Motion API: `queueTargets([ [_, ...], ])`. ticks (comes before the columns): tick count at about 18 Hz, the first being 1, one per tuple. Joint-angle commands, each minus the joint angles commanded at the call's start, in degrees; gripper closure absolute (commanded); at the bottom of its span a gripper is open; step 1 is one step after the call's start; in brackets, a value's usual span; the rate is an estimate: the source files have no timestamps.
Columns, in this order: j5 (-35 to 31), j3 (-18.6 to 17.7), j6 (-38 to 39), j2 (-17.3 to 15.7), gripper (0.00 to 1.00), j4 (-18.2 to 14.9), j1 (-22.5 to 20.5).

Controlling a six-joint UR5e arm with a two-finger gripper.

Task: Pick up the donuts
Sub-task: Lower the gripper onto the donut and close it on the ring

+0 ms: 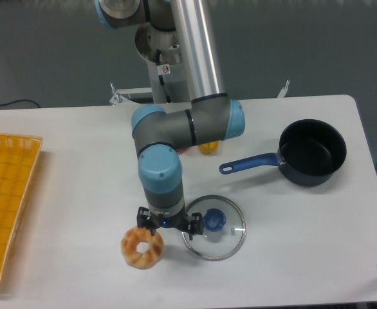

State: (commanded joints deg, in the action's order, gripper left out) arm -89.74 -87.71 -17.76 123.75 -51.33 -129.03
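The donut (141,247) lies flat on the white table near the front edge, golden-tan with pale streaks and a centre hole. My gripper (165,224) hangs just above and to the right of it, over the gap between the donut and the glass lid (213,226). Its fingers point down with a gap between them and nothing held. The gripper's left side overlaps the donut's upper right rim in this view.
The glass lid with a blue knob lies right of the donut. A dark pot (311,152) with a blue handle stands at the right. A yellow pepper (208,147) peeks from behind the arm. A yellow basket (7,193) sits at the left edge.
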Motion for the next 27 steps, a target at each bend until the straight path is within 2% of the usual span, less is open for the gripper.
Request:
queueTargets([
  [7, 0.0, 0.0, 1.15, 1.5, 0.01, 1.5, 1.41],
  [10, -0.17, 0.0, 1.23, 2.46, 0.05, 1.67, 1.5],
  [15, -0.18, 0.0, 1.15, 3.34, 0.18, 1.76, 1.58],
  [17, -0.35, -0.09, 1.23, 3.52, 0.24, 2.9, 1.67],
  [22, -0.44, -0.09, 1.15, 3.69, 0.51, 3.16, 1.94],
  [27, -0.44, -0.09, 1.15, 3.34, 0.66, 3.17, 1.94],
])
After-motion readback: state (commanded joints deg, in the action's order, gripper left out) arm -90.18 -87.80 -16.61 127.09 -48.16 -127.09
